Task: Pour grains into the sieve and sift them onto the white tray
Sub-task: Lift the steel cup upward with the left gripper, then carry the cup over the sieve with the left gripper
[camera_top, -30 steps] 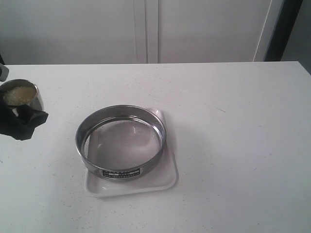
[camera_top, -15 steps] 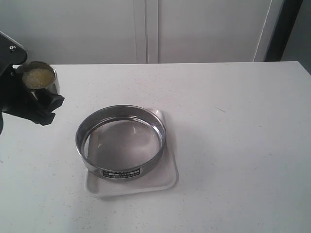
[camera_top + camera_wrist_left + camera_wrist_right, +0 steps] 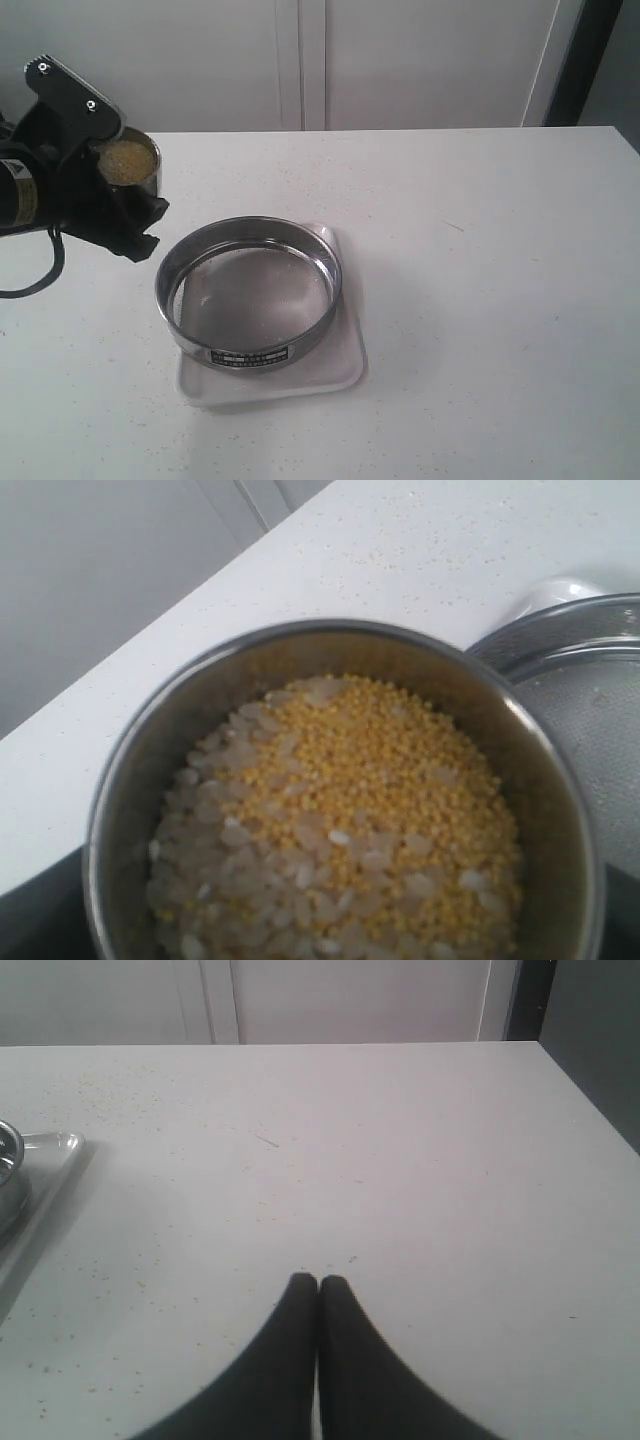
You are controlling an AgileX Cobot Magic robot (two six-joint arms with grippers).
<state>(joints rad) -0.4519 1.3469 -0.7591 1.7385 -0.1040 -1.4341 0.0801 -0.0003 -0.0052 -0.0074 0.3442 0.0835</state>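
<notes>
Now the grains, tiny yellow beads mixed with bigger pale rice-like ones, lie all inside a small round steel cup, which they fill to well below its rim. The left gripper pinches this cup between its black fingers and holds it above the desk, upright or nearly so. From the cup, the sieve lies to the right and nearer to the exterior camera; the cup hangs just beside the sieve's far-left rim and is not yet over the mesh, so I judge that the pouring move must first carry the cup a little more that way and then tip it toward the sieve. The sieve is round, shallow and of shiny steel, with a fine grey mesh that looks empty and a small black-and-white label on its wall. It stands on the white tray, a smooth flat plastic one with rounded corners, whose long side seems to run away from the camera. The left arm is clearly the nearer one. The right gripper has its fingers pressed together on nothing and hovers over bare desk, well apart from the sieve.
</notes>
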